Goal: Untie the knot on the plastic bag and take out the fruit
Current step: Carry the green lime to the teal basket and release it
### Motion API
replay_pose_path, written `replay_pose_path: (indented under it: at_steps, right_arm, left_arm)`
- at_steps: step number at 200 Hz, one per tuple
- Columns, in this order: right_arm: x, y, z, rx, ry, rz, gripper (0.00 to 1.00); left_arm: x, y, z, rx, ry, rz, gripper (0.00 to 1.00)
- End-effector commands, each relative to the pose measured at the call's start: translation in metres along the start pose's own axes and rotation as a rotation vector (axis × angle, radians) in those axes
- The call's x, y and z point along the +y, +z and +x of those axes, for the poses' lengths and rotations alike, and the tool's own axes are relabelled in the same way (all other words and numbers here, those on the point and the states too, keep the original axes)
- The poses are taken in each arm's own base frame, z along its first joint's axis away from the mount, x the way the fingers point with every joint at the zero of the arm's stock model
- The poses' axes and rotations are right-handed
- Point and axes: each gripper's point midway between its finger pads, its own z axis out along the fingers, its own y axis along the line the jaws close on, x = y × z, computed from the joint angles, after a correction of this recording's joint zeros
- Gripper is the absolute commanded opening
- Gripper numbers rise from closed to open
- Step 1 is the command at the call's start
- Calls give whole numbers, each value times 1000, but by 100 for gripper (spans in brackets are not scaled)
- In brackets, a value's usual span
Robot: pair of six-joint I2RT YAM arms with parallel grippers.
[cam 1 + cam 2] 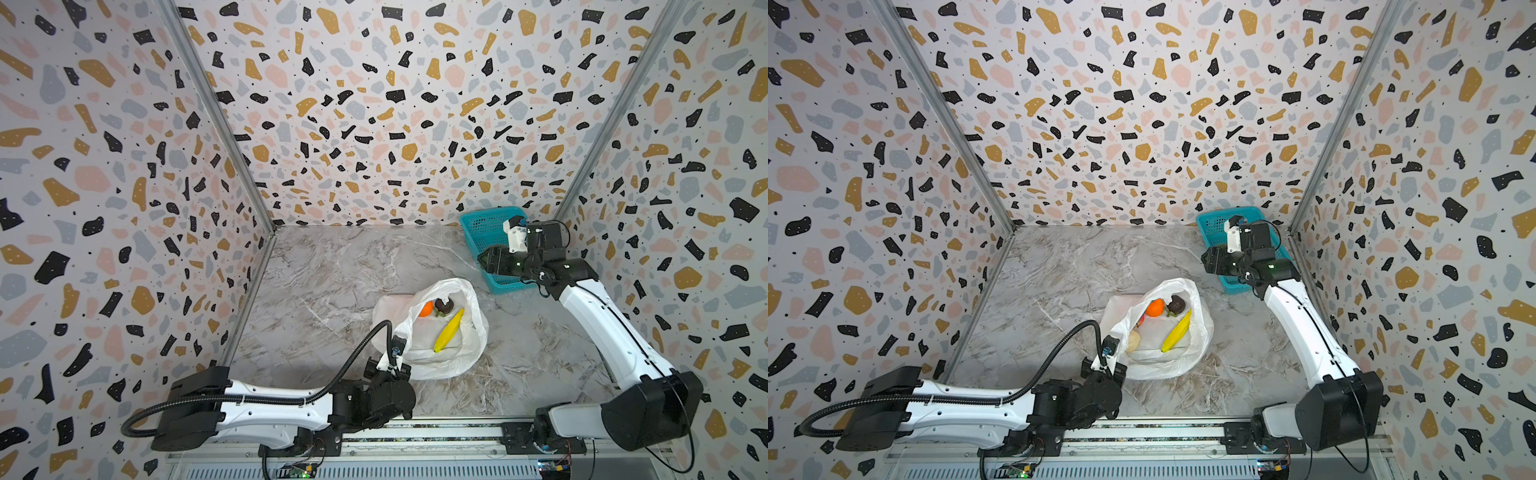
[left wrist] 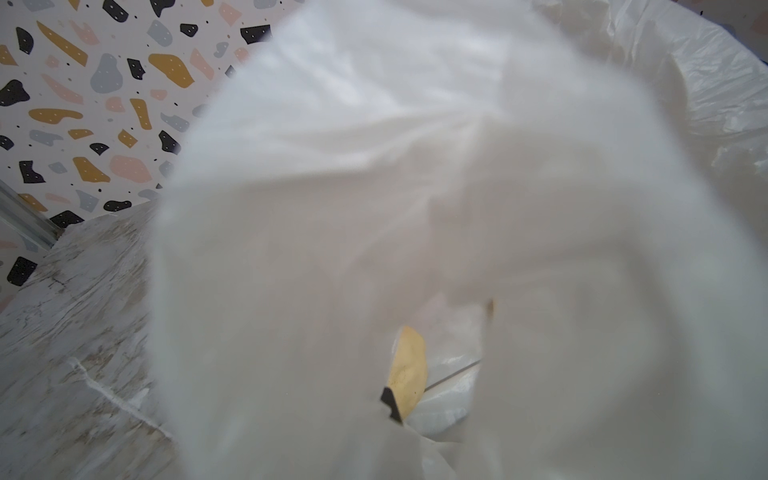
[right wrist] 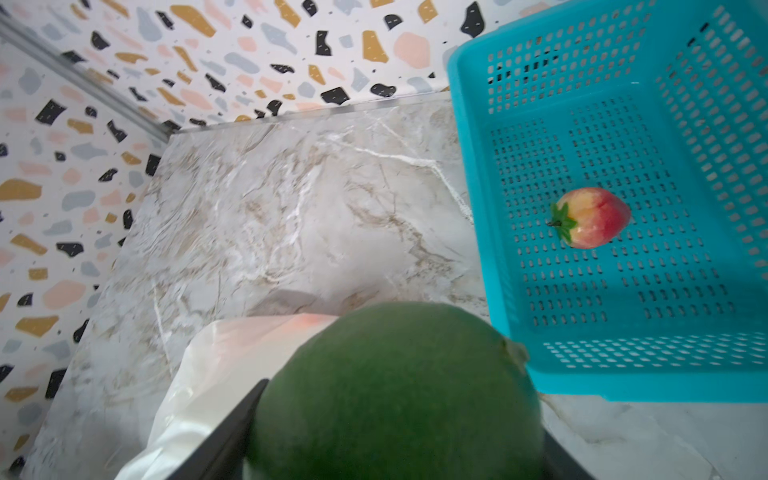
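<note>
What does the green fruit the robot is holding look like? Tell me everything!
The green fruit is round, dark green and dull-skinned, with a small pale nub on one side. The right gripper squeezes it from both sides, up above the table, close to a corner of the teal basket.
</note>
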Motion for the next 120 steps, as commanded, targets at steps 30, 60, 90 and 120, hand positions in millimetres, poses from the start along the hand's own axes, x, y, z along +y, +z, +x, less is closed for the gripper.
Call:
replay_pose_path:
  at_steps: [30,60,90,120]
  right_arm:
    - [-69,40,-37,-98,104,110,50]
    - [-113,71,-36,-76,154,176,50]
    - [-147,100,-26,-46,183,231,50]
    - [-165,122,-19,-17,198,250,51]
  left_arm:
    - [-1,0,-15,-34,-38,-10,0]
    - [-1,-1,-15,-33,-40,-4,0]
    - [-1,0,-13,-34,-37,0,0]
    - [-3,0,-14,-34,-35,7,0]
